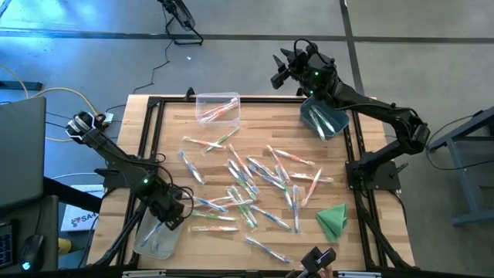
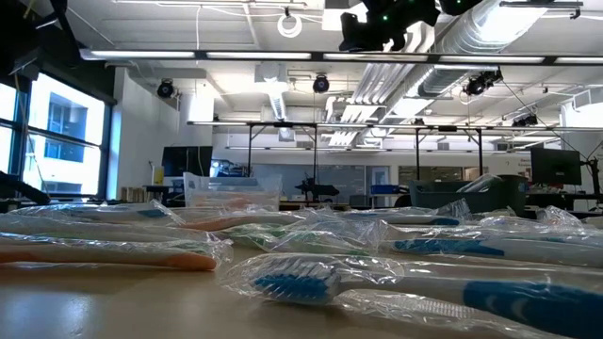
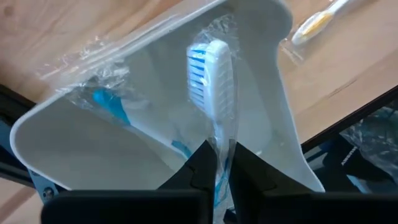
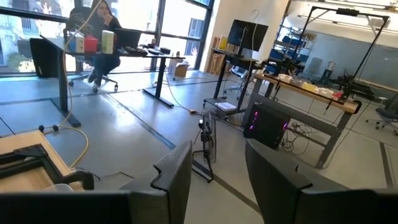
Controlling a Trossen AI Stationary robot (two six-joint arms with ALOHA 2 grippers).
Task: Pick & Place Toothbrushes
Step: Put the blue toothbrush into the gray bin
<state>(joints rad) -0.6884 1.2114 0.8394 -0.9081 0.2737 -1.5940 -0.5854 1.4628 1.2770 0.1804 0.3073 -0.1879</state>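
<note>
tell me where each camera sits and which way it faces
High view: above, looking straight down on the table; both arms show.
Low view: at tabletop height, level across wrapped toothbrushes into the room; an arm shows overhead.
Left wrist view: behind the left pincer, shut on a blue toothbrush over a white bin.
Right wrist view: behind the open right pincer, facing the room.
Shared: high and left wrist views both show that bin.

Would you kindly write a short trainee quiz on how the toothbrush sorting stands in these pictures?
1. True or false: the left gripper holds a wrapped blue-and-white toothbrush over the clear plastic bin.
2. The folded green cloth lies nearer which arm? A left, B right.
3. Fill in: the right gripper holds ____.

Key: 1 true; 2 B; 3 nothing, its jaws stand open beyond the wooden table, facing the room.
</note>
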